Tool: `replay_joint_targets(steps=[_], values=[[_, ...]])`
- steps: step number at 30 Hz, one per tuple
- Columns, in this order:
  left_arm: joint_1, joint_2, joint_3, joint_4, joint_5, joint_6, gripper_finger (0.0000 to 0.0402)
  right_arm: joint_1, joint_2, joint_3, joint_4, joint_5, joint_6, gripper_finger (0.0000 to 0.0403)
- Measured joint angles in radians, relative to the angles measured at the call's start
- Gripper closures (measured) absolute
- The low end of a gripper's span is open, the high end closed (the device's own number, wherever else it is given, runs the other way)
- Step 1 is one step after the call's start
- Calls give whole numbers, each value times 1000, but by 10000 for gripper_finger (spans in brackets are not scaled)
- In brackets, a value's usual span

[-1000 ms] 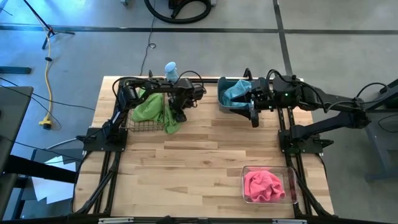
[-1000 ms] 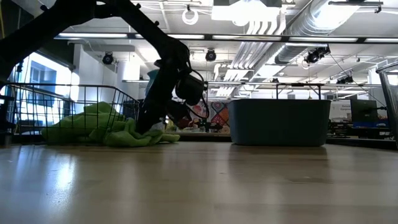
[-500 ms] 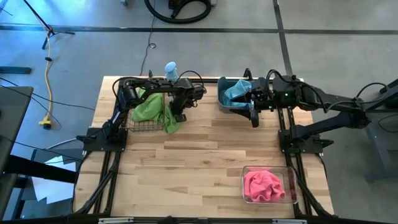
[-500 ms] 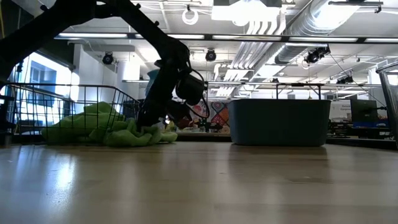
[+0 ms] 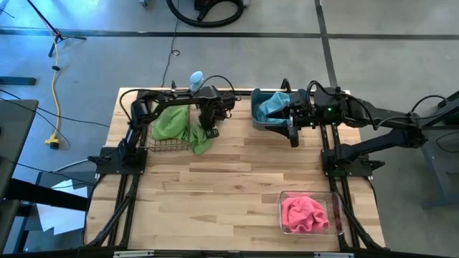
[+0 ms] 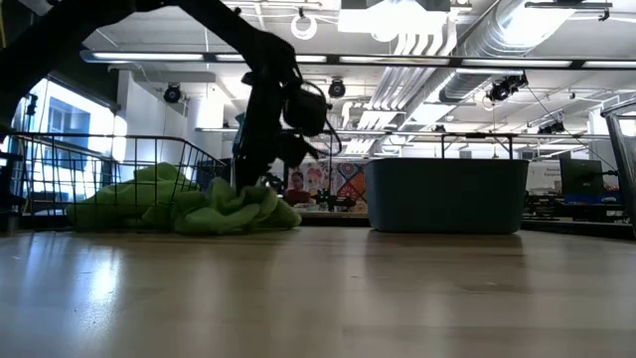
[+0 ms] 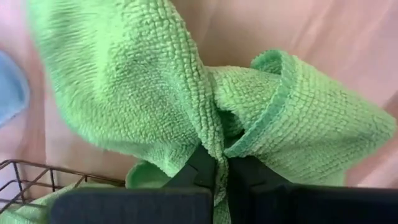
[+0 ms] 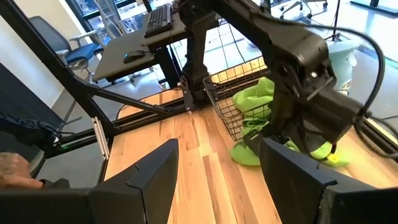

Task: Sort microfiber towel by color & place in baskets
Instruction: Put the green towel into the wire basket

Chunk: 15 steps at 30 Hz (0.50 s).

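Towel (image 5: pixel 199 140) in lime green, fuzzy and crumpled, beside the black wire-mesh basket (image 5: pixel 153 147) at the far left of the pale plank surface (image 5: pixel 229 186), clamped in the left hand (image 5: pixel 211 133). Teal towel (image 5: pixel 272 105) in grey-blue tub (image 5: pixel 255 118) under the parted right hand (image 5: pixel 292 133); pink one (image 5: pixel 304 213) in clear box (image 5: pixel 333 213), near right corner.

Low down: green folds (image 6: pixel 238 211) heaped on wood, ducts overhead.

Left wrist: looped pile (image 7: pixel 186 106) pinched between dark fingers (image 7: pixel 200 169).

Right wrist: wire basket (image 8: pixel 233 102), desks behind.

Left gripper (image 5: pixel 209 133) was angled down, fingers pinched tight together. Right gripper (image 5: pixel 293 136) hung well apart, fingers partly spread.
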Motion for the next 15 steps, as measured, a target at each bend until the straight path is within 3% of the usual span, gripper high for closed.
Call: replay_joint_targets(steps=[11,15], values=[[-99,-137,-3,69,21,-57,401,0,0,2,0,0,-1,183],[-165,-203,-66,107,35,-76,401,0,-1,2,-1,-4,-1,183]])
